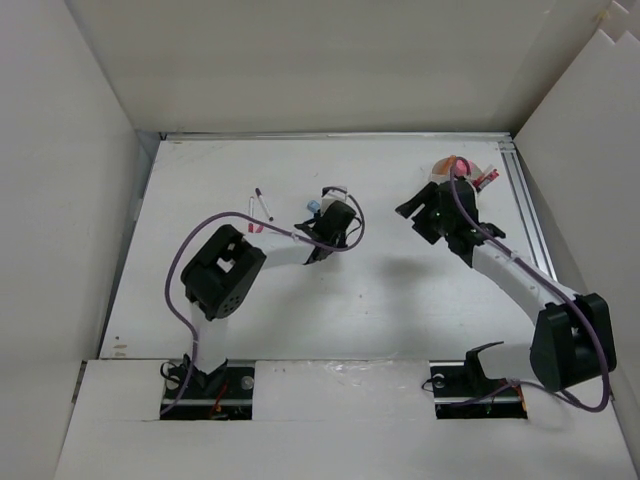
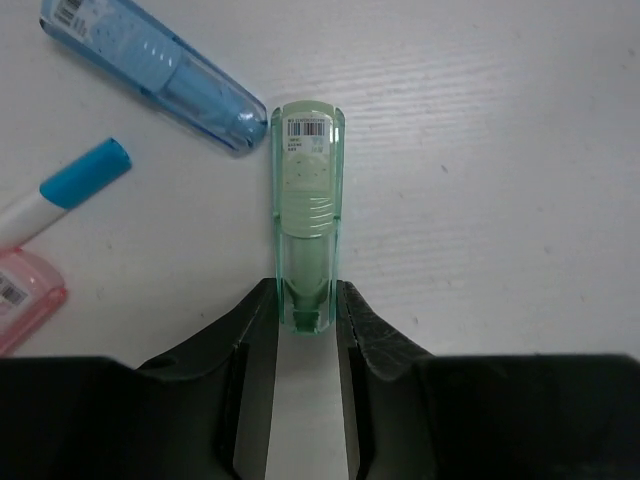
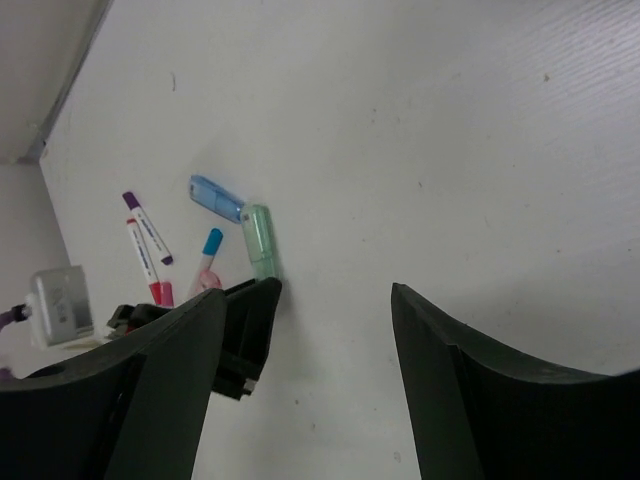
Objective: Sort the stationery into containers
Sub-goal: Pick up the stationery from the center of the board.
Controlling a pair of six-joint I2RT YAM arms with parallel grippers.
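Note:
My left gripper has its jaws closed against both sides of a pale green translucent eraser-like case that lies flat on the table. Beside it lie a blue case, a blue-capped white marker and a pink piece. The right wrist view also shows the green case, plus a purple-capped marker and a red-tipped marker. My right gripper is open and empty above bare table. The round white cup, holding pink items, stands at the far right behind the right gripper.
White walls box in the table on the left, back and right. A metal rail runs along the right edge near the cup. The purple-capped marker lies left of my left gripper.

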